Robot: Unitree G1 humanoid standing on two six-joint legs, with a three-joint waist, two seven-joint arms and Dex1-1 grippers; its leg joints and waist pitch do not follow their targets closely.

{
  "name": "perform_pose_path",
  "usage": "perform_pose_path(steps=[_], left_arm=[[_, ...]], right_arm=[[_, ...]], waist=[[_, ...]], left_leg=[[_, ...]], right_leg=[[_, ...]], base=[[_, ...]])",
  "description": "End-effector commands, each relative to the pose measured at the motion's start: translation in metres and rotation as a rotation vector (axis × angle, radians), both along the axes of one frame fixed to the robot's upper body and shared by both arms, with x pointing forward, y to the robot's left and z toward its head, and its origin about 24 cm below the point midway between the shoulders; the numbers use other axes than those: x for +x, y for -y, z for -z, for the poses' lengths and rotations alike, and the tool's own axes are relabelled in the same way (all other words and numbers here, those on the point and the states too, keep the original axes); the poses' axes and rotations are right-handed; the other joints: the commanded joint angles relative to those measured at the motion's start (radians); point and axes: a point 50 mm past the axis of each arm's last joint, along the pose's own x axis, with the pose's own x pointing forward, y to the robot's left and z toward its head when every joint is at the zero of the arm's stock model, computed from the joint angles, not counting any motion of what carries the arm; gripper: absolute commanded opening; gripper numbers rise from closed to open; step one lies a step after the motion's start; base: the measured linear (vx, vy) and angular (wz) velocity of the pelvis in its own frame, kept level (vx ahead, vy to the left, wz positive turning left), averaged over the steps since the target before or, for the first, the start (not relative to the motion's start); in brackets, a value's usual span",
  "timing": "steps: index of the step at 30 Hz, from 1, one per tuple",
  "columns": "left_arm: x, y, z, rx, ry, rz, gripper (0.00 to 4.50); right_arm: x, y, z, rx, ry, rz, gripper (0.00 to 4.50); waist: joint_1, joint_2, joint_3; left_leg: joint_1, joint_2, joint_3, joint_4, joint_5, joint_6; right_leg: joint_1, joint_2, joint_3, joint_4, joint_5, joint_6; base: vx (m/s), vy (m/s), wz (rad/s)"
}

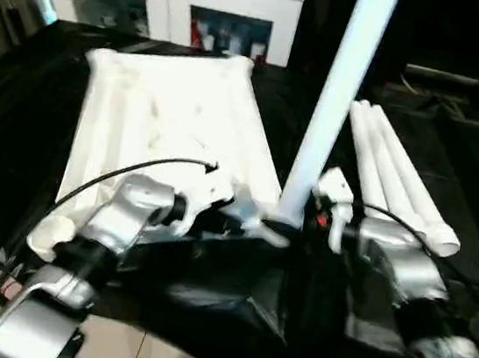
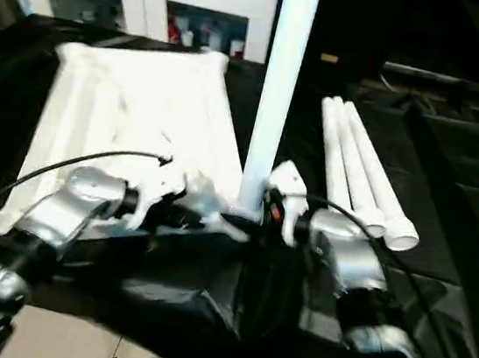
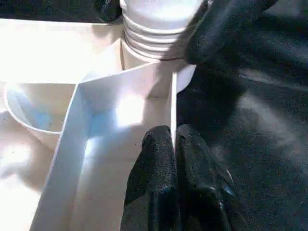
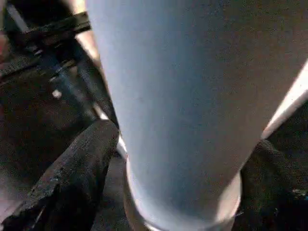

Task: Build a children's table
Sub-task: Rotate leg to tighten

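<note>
right gripper [image 1: 327, 215] stands spread around the foot of the upright leg [image 1: 340, 86], its black fingers on either side of the tube. the leg rises straight from the near right corner socket of the upside-down tabletop [image 1: 163, 120], so its long axis runs vertically and the right arm is the nearer one to it. three spare legs [image 1: 394, 177] lie side by side on the black sheet [image 1: 232, 302], well to the right of the tabletop. left gripper [image 1: 218, 207] sits low at the tabletop's near edge, just left of the leg.

left wrist view: the left fingers [image 3: 161, 168] are pressed together on a thin white rib [image 3: 173, 103] of the tabletop, pinching it, with the threaded end of the leg [image 3: 154, 29] seated in the socket just beyond.

right wrist view: the tube [image 4: 192, 96] stands between the right fingers [image 4: 72, 178], which look apart from its surface. turning it home likely needs a fresh squeeze at that base.
</note>
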Motion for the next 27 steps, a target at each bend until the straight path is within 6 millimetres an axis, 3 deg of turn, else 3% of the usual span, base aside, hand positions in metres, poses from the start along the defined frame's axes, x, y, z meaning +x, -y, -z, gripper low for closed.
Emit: perform_pose_path(steps=[1, 12, 15, 17, 20, 25, 26, 27], left_arm=[[-0.005, 0.015, -0.004, -0.051, 0.004, 0.065, 0.00], [-0.007, 0.013, -0.004, -0.062, -0.012, 0.038, 0.00], [0.005, 0.019, -0.006, -0.072, 0.019, -0.081, 0.00], [0.015, 0.023, -0.008, -0.073, 0.043, -0.173, 0.00], [0.029, 0.027, -0.012, -0.078, 0.044, -0.341, 0.00], [0.045, 0.032, -0.020, -0.090, 0.055, -0.534, 0.00], [0.046, 0.032, -0.021, -0.089, 0.062, -0.543, 0.00], [0.046, 0.033, -0.021, -0.090, 0.069, -0.546, 0.00]], right_arm=[[-0.010, -0.021, 0.002, 0.012, -0.024, -0.142, 3.70], [-0.015, -0.031, 0.009, 0.021, -0.050, -0.126, 2.80], [-0.002, -0.037, 0.017, -0.019, -0.021, 0.064, 2.70], [0.011, -0.040, 0.023, -0.033, -0.026, 0.252, 2.68], [0.021, -0.047, 0.026, -0.001, -0.073, 0.427, 2.67], [0.027, -0.068, 0.023, 0.047, -0.086, 0.530, 2.67], [0.028, -0.071, 0.023, 0.046, -0.075, 0.543, 3.02], [0.028, -0.075, 0.022, 0.080, -0.086, 0.538, 3.02]], waist=[[-0.001, -0.004, -0.067], [-0.005, -0.007, -0.067], [-0.012, -0.007, -0.061], [-0.026, -0.009, -0.059], [-0.038, -0.009, -0.057], [-0.032, -0.012, -0.064], [-0.032, -0.012, -0.067], [-0.031, -0.013, -0.070]], left_leg=[[0.015, 0.046, -0.011, -0.058, -0.174, 0.064], [0.013, 0.044, -0.011, -0.058, -0.161, 0.062], [0.017, 0.042, -0.011, -0.061, -0.197, 0.040], [0.020, 0.037, -0.017, -0.066, -0.249, 0.000], [0.026, 0.036, -0.019, -0.065, -0.279, -0.012], [0.015, 0.035, -0.015, -0.062, -0.212, 0.016], [0.012, 0.035, -0.015, -0.060, -0.179, 0.029], [0.010, 0.035, -0.015, -0.059, -0.169, 0.034]], right_leg=[[0.042, -0.083, 0.046, -0.070, -0.128, -0.239], [0.041, -0.083, 0.046, -0.069, -0.127, -0.238], [0.034, -0.085, 0.047, -0.077, -0.195, -0.230], [0.035, -0.089, 0.045, -0.088, -0.331, -0.203], [0.028, -0.087, 0.046, -0.096, -0.387, -0.183], [0.036, -0.086, 0.048, -0.089, -0.269, -0.193], [0.039, -0.087, 0.047, -0.082, -0.212, -0.203], [0.041, -0.087, 0.046, -0.079, -0.191, -0.209]], base=[[0.000, 0.000, 0.00], [0.000, 0.000, 0.00], [0.000, 0.000, 0.00], [-0.025, -0.002, -0.02], [-0.034, -0.002, -0.02], [0.000, 0.000, 0.00], [0.000, 0.000, 0.00], [0.000, 0.000, 0.00]])
